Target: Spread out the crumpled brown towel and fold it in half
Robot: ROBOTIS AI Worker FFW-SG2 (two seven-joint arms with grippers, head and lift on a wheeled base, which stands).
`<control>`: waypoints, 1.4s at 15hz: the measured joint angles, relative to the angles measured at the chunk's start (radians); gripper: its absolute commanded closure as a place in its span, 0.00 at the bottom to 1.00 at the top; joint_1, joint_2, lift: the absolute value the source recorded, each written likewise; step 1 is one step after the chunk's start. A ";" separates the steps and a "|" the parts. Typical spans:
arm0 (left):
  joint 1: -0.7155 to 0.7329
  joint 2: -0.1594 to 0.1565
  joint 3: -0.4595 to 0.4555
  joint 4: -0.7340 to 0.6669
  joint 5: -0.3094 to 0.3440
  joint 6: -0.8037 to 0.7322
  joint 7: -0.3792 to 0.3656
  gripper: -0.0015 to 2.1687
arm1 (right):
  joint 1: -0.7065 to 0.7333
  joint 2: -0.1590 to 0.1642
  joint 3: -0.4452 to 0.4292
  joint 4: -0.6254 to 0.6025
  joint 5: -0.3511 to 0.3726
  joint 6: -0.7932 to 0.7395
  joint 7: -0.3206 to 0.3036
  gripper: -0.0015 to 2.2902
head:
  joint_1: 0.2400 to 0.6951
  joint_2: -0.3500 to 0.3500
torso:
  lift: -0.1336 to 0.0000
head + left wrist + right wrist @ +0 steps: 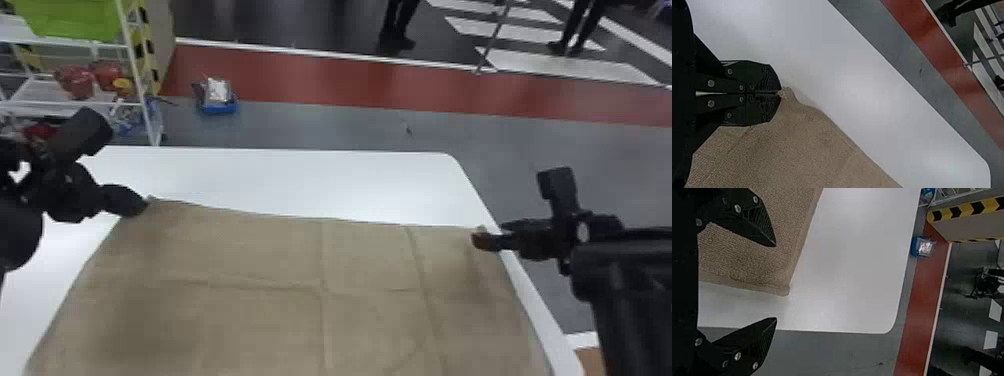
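Head view: towel [310,270] spread on the surface [310,180], near the right edge; left gripper [145,204] at towel's far left corner, right gripper [480,241] at its far right
Left wrist view: jaws closed on towel
Right wrist view: jaws open

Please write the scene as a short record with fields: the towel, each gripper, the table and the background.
towel: brown, spread out broadly, with crease lines
left gripper: shut on the towel's far left corner
right gripper: open at the towel's far right corner, not holding it
table: white, under the towel
background: white rack with a green bin, beyond the table on the left; blue container on the floor
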 measured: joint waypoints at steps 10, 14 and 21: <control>0.003 0.000 0.003 0.004 0.000 -0.019 0.007 0.72 | -0.039 0.000 0.046 0.069 0.037 0.000 -0.003 0.62 | 1.00 0.20 | 0.08; 0.003 0.001 0.005 0.009 0.001 -0.029 0.019 0.72 | -0.031 0.001 0.004 0.059 0.007 -0.054 -0.011 0.67 | 1.00 0.19 | 0.08; 0.030 0.010 0.099 -0.020 0.040 -0.087 0.015 0.72 | 0.155 0.023 -0.055 -0.202 -0.074 -0.158 0.107 0.67 | 1.00 0.26 | 0.08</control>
